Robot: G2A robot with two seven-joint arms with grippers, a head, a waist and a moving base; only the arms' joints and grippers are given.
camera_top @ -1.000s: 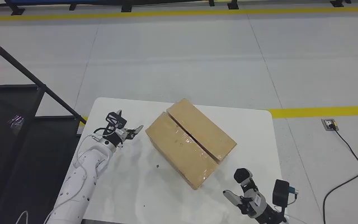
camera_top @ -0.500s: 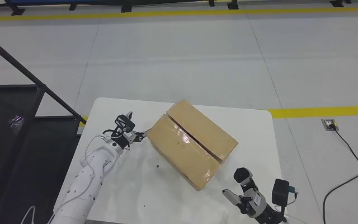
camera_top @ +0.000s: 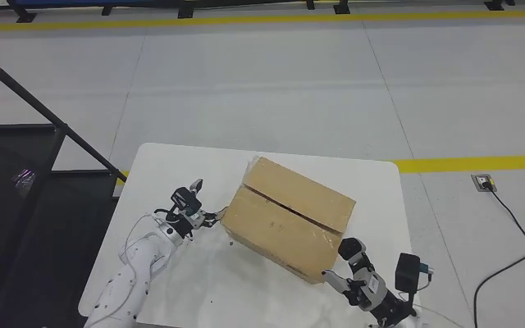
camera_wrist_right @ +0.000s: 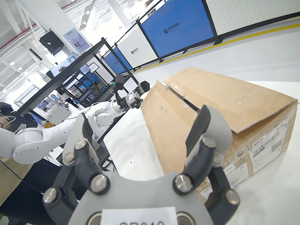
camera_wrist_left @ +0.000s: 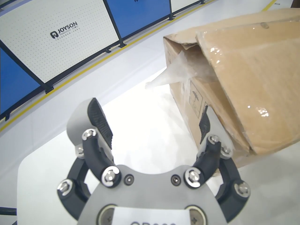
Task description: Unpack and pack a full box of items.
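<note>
Turning on the white surface [camera_top: 180, 168], the box [camera_top: 287, 217] is now lying at a flatter angle than a second ago. The left hand [camera_top: 209, 219] is sitting closer to its left end and the right hand [camera_top: 338, 264] closer to its near right corner. Grey floor [camera_top: 271, 74] is stretching around the surface, with a yellow line [camera_top: 459, 164] running across it, blue and white panels [camera_wrist_left: 58, 36] standing beyond and a black frame [camera_top: 49, 123] standing to the left. Both hands are holding their fingers apart. One left finger is lying just beside the box's end wall. Clear plastic [camera_wrist_left: 173, 73] is poking out under the end flap. A socket [camera_top: 482, 182] is lying on the floor, well apart.
</note>
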